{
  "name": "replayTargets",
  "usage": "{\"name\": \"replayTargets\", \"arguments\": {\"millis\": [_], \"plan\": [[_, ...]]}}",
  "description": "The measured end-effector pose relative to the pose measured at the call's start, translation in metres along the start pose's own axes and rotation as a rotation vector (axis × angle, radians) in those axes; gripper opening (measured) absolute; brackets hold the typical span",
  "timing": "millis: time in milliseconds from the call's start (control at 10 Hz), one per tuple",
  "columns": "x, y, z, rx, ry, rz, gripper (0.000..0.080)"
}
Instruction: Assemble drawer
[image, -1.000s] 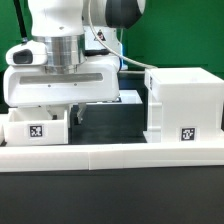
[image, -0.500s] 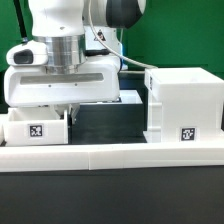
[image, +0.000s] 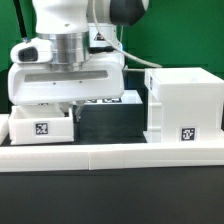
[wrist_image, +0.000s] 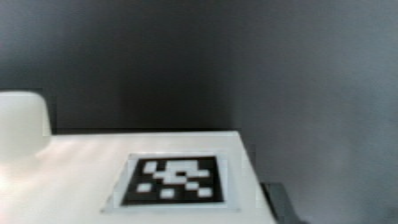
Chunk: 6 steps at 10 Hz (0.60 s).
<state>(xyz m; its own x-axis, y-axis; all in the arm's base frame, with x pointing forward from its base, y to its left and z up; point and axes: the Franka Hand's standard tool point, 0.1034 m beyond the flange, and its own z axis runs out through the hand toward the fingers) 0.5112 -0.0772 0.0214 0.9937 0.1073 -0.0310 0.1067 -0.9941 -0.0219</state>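
Presently at the gripper: the gripper (image: 72, 105) hangs low over the side wall of the small knobbed tray (image: 40, 128), on the exterior view's left. The fingertips stand nearly closed and have hold of the tray.
Task's parts: the tray sits on the black table (image: 112, 122), just behind the border rail (image: 110, 152). The drawer housing (image: 185, 100) stands upright on the exterior view's right, well apart from the tray.
Why so placed: by my reading, a hold on the tray's wall keeps its tagged front free and lets you carry it level toward the housing.
Wrist view: a flat white surface bearing a square tag (wrist_image: 178, 181), with dark table beyond its edge. A rounded white shape beside it is too blurred to name.
Edges: the rail runs along the front of both parts, so treat it as a stop. The housing's wall nearest the tray is the next hard edge.
Open room: bare table between tray and housing is your free lane. A partly hidden white part (image: 128, 98) behind the gripper narrows the room at the back.
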Motion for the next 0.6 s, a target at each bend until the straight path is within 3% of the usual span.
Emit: {"name": "replayTargets", "arguments": {"millis": [200, 500, 600], "plan": [[0.0035, -0.0052, -0.0134, 0.017, -0.007, -0.002, 0.0042], [0.0010, -0.0042, -0.0100, 0.016, -0.014, -0.118, 0.0042], [0.0017, -0.0040, -0.0067, 0.000, -0.007, -0.231, 0.0042]]}}
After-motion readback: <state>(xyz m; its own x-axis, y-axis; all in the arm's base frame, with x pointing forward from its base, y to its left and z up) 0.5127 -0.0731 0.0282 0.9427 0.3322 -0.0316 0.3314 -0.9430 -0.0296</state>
